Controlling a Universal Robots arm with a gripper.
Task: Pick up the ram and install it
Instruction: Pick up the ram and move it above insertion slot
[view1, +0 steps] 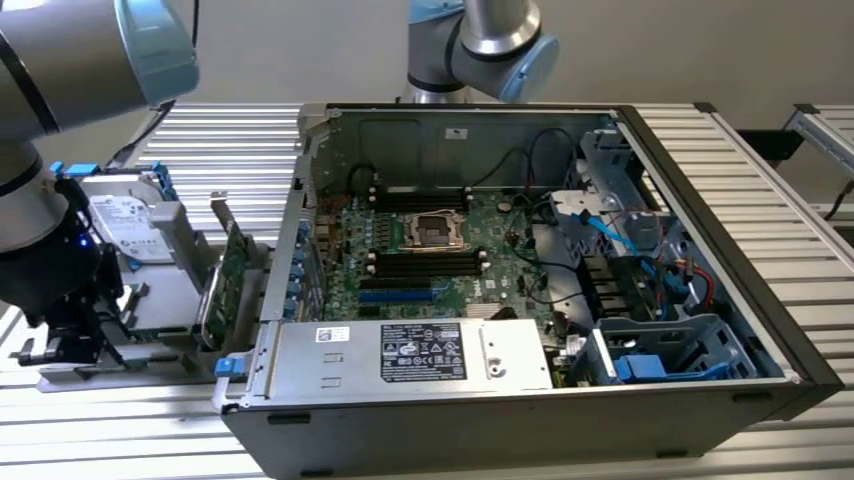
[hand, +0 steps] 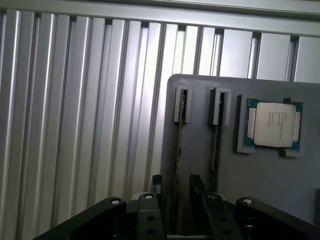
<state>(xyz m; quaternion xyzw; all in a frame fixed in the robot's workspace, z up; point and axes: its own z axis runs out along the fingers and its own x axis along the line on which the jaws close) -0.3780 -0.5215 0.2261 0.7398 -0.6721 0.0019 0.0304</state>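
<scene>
The slatted metal surface (view1: 747, 180) carries one open computer case (view1: 534, 440), with its green motherboard (view1: 501, 262) facing up. One flat grey holder (hand: 200, 145) lies on the surface beside the case, at the exterior view's left.

The hand (hand: 176, 180) hangs low over this holder. Its two dark fingers (hand: 196, 185) are spread apart and clasp nothing. They straddle one end of the ram (hand: 179, 150), with a gap showing on both sides.

In the wrist view the ram appears edge-on as a long, thin, dark green strip. It stands on its long edge in a slot of the holder, its far end in a pale clip. A second ram stick (hand: 215, 150) stands parallel in the neighbouring slot, making two sticks. One square processor (hand: 274, 125) with a silver lid lies in a recess beside them.
</scene>
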